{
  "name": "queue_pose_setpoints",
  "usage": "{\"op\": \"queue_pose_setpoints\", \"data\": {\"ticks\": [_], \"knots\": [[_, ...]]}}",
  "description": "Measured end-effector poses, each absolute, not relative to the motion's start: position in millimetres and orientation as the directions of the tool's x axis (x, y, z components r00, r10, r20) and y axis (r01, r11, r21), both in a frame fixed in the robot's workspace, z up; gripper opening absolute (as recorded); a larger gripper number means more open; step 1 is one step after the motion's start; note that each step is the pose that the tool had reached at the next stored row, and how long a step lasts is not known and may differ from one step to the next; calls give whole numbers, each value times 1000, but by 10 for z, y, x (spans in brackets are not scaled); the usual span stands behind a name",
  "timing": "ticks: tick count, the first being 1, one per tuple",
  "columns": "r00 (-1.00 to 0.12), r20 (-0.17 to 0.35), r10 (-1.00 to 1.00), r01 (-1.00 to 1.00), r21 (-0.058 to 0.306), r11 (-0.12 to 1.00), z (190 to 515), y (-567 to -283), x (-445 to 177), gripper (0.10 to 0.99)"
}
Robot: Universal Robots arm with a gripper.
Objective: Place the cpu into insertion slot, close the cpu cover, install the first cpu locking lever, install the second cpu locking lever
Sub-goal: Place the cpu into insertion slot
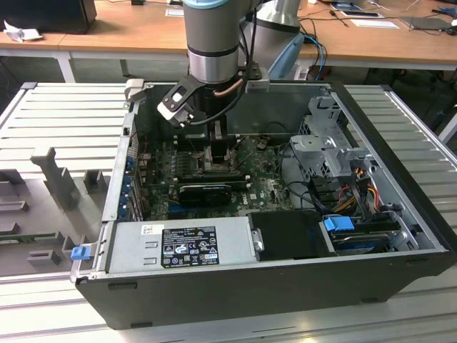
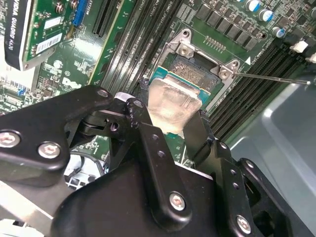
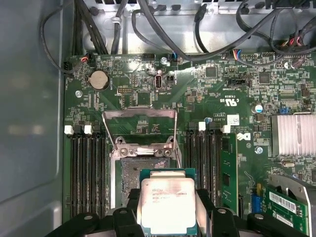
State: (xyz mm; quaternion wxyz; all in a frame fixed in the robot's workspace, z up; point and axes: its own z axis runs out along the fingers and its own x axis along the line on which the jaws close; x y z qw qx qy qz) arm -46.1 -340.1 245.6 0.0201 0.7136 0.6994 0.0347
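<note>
Finds the gripper (image 1: 216, 146) low inside the open computer case (image 1: 214, 293), over the green motherboard (image 1: 264, 187), with the power supply (image 1: 182, 246) along the case wall nearest the exterior view's camera. Finds the case itself resting on a ribbed grey table (image 1: 64, 121). Records, in both wrist views, the black fingers (image 2: 153, 143) drawn in only as far as the chip's width and clamped on two opposite edges of the cpu (image 3: 168, 207), silver top facing up and green substrate showing around its rim. Places the cpu directly over the near part of the insertion slot (image 3: 134, 170), whose dark contact field lies exposed beyond the chip's far edge. Cannot tell from either wrist view whether the chip's underside touches the slot or sits just above it. Notes the cpu cover (image 3: 139, 113) standing raised on the far side of the slot, green board visible through its window, so not closed. Notes in the second wrist view a thin locking lever (image 2: 271, 77) running out from the slot's corner across the neighbouring memory slots (image 2: 256, 64), not latched. Logs further memory slots flanking the slot on both sides, a round coin battery (image 3: 99, 79) beyond the cover, a finned silver heatsink (image 3: 294, 136) well apart, and black cables (image 3: 163, 29) looped along the board's far edge.
</note>
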Motion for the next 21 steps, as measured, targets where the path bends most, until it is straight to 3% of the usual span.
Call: {"op": "queue_pose_setpoints", "data": {"ticks": [21], "knots": [[46, 22, 999, 996, 77, -47, 2158, -3266, -475, 525]]}}
